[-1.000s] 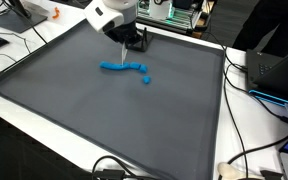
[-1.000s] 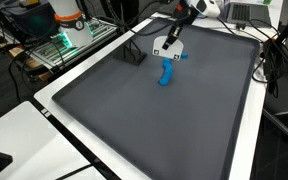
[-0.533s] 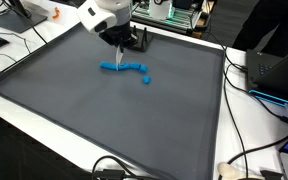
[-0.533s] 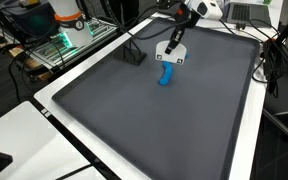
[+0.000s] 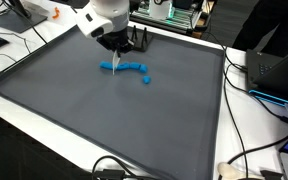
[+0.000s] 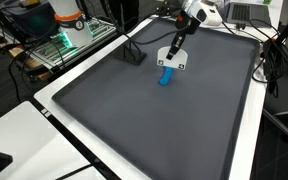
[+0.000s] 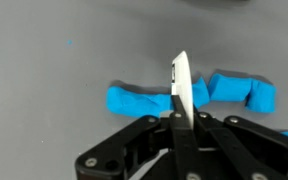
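Your gripper (image 7: 180, 118) was clamped shut on a thin white blade (image 7: 181, 80), poised at the blue dough strip (image 7: 134, 100) lying on the grey mat (image 7: 44, 50). Pressing off-centre could have twisted the blade or dragged the strip sideways.

Dark grey mat (image 5: 104, 120) on a white table (image 6: 34, 130); on it lie a blue strip (image 5: 134, 68) and a small black block (image 6: 132, 55)

Matt, soft, lumpy dough-like stuff for the blue strip (image 7: 134, 100), at 12 o'clock from the gripper (image 7: 184, 120), itself matt black plastic. Smooth, pale, faintly shiny on the thin blade (image 7: 181, 80); plastic or metal, cannot tell. Dull grey, fine-grained, cloth-like mat (image 7: 44, 50) all round.
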`<state>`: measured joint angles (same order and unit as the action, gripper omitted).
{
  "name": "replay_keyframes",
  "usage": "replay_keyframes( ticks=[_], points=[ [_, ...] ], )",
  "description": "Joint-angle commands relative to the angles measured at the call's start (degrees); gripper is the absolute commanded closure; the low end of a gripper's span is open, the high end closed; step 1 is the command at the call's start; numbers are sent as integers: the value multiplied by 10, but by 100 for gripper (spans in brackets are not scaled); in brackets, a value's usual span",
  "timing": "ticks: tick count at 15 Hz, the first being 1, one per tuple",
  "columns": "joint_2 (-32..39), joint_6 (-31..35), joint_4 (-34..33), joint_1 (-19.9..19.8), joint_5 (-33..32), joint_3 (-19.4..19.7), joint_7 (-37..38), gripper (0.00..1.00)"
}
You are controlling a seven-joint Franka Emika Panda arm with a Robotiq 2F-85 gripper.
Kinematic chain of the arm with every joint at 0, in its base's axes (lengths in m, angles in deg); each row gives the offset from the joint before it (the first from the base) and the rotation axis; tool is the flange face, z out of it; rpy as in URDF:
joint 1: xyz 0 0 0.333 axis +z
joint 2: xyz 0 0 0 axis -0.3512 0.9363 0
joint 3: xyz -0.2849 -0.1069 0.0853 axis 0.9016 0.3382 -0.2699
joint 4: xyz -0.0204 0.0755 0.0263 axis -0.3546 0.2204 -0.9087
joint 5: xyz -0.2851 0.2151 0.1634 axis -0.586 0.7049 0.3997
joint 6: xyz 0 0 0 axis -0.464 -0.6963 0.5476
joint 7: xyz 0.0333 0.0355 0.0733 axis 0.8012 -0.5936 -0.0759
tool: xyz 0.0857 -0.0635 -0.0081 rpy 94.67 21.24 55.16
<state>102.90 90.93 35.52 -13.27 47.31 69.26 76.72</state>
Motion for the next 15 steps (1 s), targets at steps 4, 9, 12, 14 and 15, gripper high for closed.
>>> replay_keyframes(
  ticks=[4, 9, 12, 14, 15],
  points=[
    [12, 28, 8, 4, -21, 7, 27, 99],
    [19, 29, 10, 4, -19, 6, 28, 99],
    [23, 31, 16, 4, -18, 6, 29, 99],
    [25, 31, 21, 3, -16, 6, 29, 99],
    [26, 30, 23, 3, -16, 6, 30, 99]
  ],
)
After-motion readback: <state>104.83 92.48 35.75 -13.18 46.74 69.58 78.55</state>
